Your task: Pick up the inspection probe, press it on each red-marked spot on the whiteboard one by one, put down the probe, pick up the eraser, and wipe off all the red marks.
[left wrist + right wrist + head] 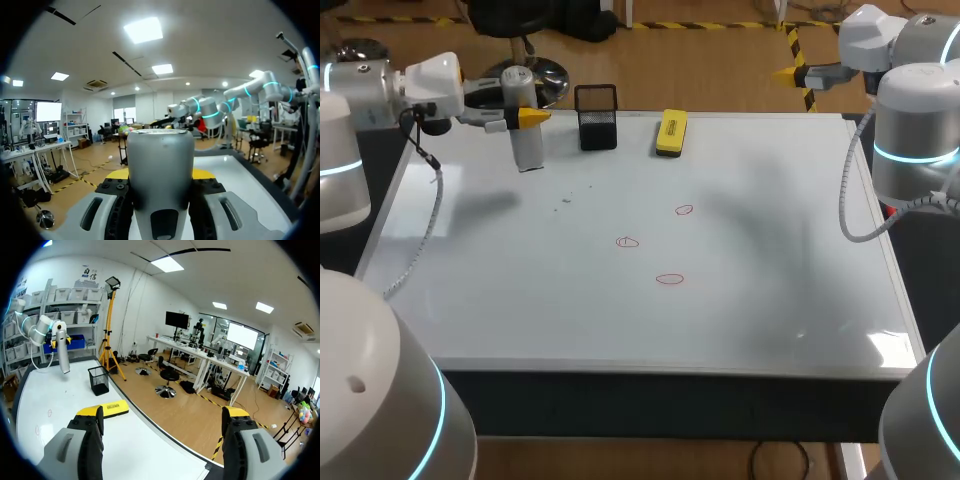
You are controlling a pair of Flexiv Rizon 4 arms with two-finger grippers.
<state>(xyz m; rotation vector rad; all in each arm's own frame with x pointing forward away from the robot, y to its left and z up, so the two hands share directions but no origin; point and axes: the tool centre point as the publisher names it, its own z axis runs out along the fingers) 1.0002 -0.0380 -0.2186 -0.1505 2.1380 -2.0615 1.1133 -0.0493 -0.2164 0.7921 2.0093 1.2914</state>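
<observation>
The inspection probe [527, 135], a grey-white cylinder, stands upright over the far left part of the whiteboard [620, 330]. My left gripper [525, 117] is shut on its upper part; in the left wrist view the probe [160, 155] fills the gap between the fingers. Three red marks [684, 210], [627, 242], [670, 279] lie near the board's middle. The yellow eraser [671, 131] lies flat at the far edge. My right gripper [798, 73] hangs open and empty beyond the far right corner, to the right of the eraser [107, 410].
A black mesh holder [597, 117] stands at the far edge between the probe and the eraser. It also shows ahead of the right gripper as a mesh holder [98, 380]. A cable [428, 215] hangs from the left arm over the board's left side.
</observation>
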